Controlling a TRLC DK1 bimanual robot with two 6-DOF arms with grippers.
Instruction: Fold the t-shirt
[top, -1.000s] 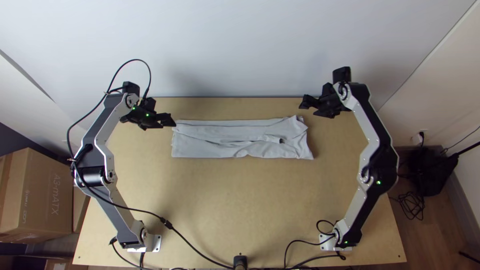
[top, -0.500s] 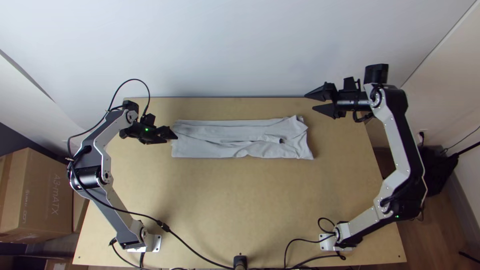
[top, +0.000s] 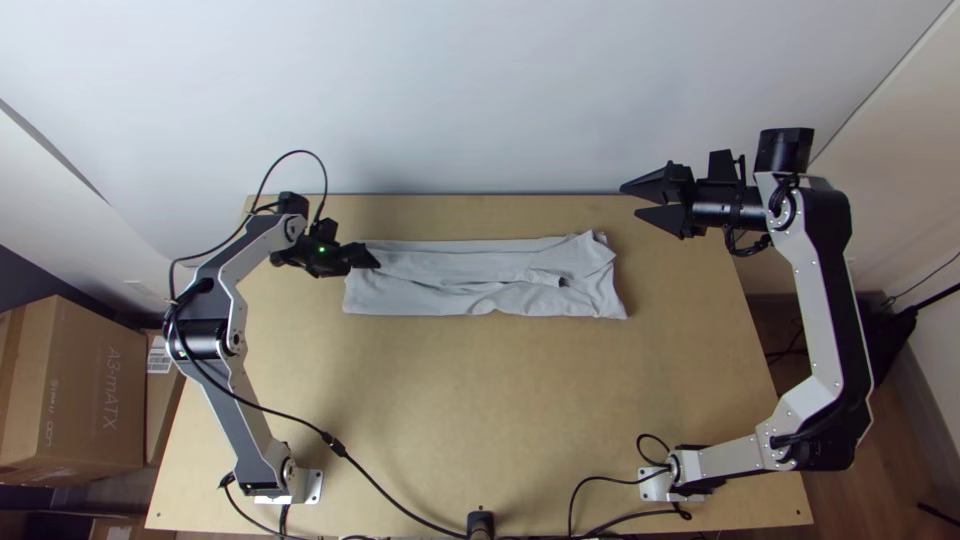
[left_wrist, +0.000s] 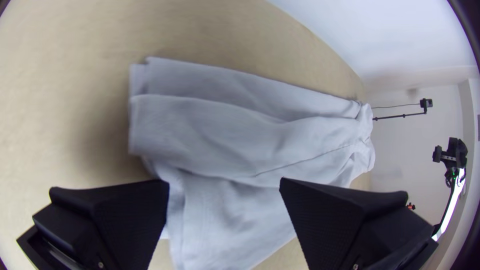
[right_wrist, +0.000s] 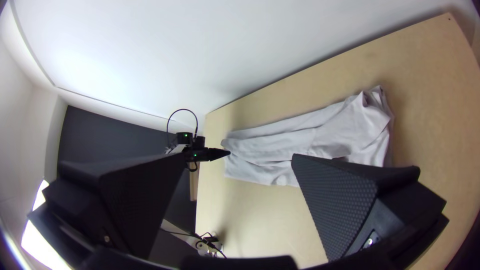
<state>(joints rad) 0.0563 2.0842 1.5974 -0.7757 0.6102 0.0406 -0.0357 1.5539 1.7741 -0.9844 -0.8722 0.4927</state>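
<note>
As shirt (top: 470, 264) lies in a strip, crosswise fold likely next: left claw (left_wrist: 225, 181), wide, should grip its end; right claw (top: 629, 200), wide.

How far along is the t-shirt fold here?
The t-shirt already lies as a long, wrinkled strip. Nothing is gripped: the left pincer is open over one end, the right pincer open and away from the cloth. Shortening the strip and smoothing it probably remain.
</note>
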